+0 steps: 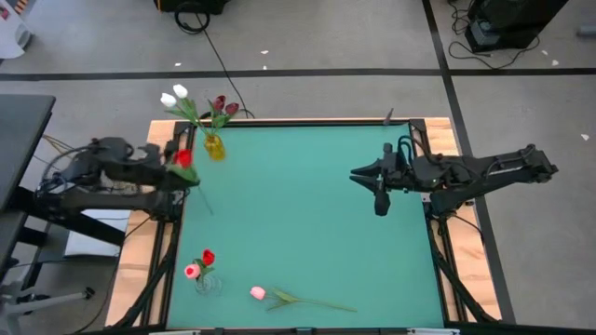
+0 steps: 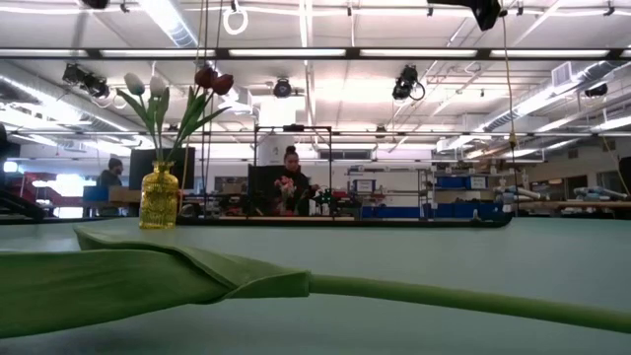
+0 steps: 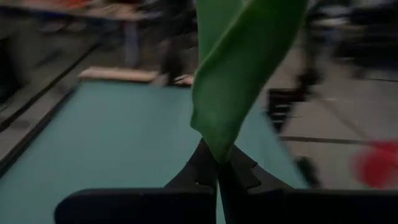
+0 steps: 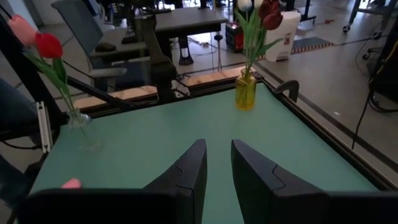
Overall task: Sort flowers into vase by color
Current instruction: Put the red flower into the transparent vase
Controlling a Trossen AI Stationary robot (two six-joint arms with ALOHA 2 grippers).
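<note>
My left gripper (image 1: 179, 173) stands at the table's left edge, shut on a red tulip (image 1: 183, 158) whose thin stem (image 1: 203, 200) runs out over the green mat. A yellow vase (image 1: 214, 147) at the far left holds two white tulips (image 1: 174, 95) and two maroon tulips (image 1: 224, 105). A clear vase (image 1: 207, 282) at the near left holds a red tulip (image 1: 208, 257) and a pink tulip (image 1: 192, 271). Another pink tulip (image 1: 258, 293) lies flat on the mat near the front edge. My right gripper (image 1: 380, 207) is open and empty over the right side. My left gripper pinches the red tulip between its two shut fingers (image 3: 205, 168), on the stem and a green leaf (image 3: 239, 81) close below the head. The leaf stands up out of the fingers. The red head (image 3: 376, 163) shows blurred to one side. The stem's free end hangs past the fingers.
The lying pink tulip's leaf and stem (image 2: 197, 276) fill the low view's foreground. The yellow vase (image 2: 159, 197) stands behind it. The mat's middle (image 1: 298, 214) is bare. People sit at desks in the room beyond the table (image 2: 291, 182).
</note>
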